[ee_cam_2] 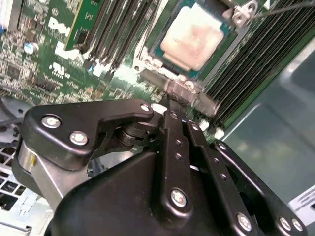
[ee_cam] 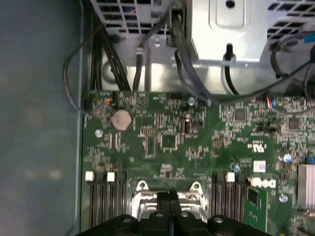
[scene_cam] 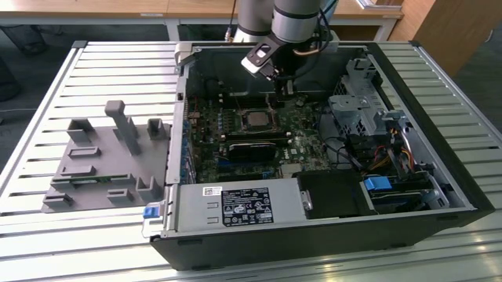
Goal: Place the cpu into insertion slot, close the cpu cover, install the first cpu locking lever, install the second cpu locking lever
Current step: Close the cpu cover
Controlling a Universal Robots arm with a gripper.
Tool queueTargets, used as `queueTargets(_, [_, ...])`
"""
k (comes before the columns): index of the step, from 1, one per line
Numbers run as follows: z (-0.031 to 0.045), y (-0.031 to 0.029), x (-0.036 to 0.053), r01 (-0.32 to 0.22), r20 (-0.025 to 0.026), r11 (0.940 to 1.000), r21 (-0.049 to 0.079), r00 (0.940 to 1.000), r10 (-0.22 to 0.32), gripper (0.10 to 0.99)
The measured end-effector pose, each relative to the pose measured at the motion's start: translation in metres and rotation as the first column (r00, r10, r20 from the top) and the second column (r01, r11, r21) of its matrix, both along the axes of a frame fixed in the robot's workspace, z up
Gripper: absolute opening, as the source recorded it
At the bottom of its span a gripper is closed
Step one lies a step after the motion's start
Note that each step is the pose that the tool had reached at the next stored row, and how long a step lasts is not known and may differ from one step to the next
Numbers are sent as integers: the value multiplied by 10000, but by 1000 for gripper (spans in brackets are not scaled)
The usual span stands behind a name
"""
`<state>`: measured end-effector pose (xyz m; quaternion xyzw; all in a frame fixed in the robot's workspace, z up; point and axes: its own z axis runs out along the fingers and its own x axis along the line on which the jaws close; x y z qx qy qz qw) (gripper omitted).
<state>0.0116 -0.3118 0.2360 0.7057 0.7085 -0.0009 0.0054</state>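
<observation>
Gripper (scene_cam: 286, 89) reaches down into the open computer case (scene_cam: 314, 247), fingers (ee_cam_2: 170, 130) drawn together with no gap between them. In the second wrist view the tips sit against a silvery metal strip (ee_cam_2: 194, 94) at the near rim of the insertion slot (ee_cam_2: 150, 63); can't tell if the strip is pinched or only touched. The cpu (ee_cam_2: 194, 37) lies flat in the slot just beyond the fingertips, pale metal top up, not held. Can't tell if the cover is down over it. Long black memory slots (ee_cam_2: 256, 59) run beside the cpu, off to one side of the fingers. Green motherboard (ee_cam: 162, 142) spreads under and ahead of the fingertips. Grey fixture (scene_cam: 102, 170) on the slatted table (scene_cam: 47, 235) is well apart from the fingers, outside the case
</observation>
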Motion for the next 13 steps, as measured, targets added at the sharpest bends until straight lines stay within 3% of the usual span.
queueTargets(13, [-54, 0, -236, 0, -5, 10000, 1, 10000, 0, 106])
